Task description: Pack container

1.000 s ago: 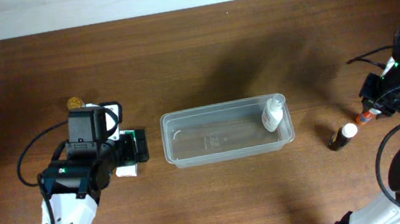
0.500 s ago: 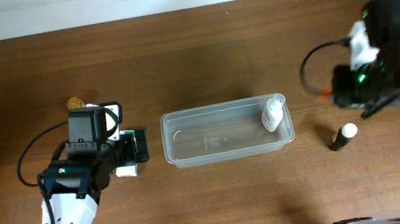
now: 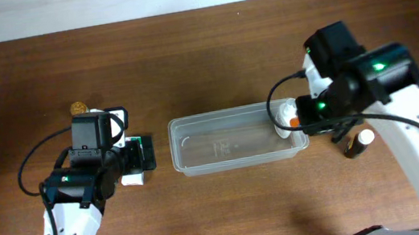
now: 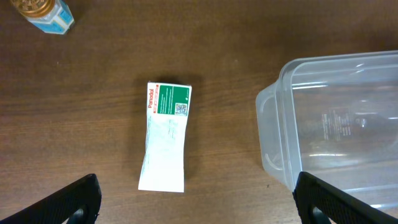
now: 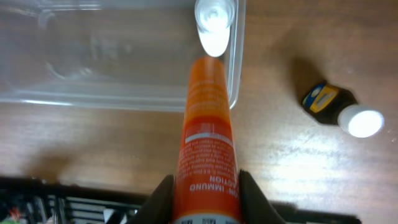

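Observation:
The clear plastic container [image 3: 229, 114] lies in the middle of the table, with a small white bottle [image 3: 284, 118] at its right end. My right gripper [image 3: 307, 117] is shut on an orange tube [image 5: 207, 143] and holds it over the container's right rim [image 5: 235, 68], its tip next to the white bottle [image 5: 213, 25]. My left gripper [image 4: 199, 199] is open and empty above a white and green sachet [image 4: 165, 137] lying left of the container [image 4: 273, 124].
A dark bottle with a white cap [image 3: 359, 142] lies on the table right of the container; it also shows in the right wrist view [image 5: 339, 107]. A small gold-capped bottle [image 3: 78, 108] stands at the far left.
My right arm has swung left from the table's right edge, carrying the orange tube to the container's right end. The left arm has not moved.

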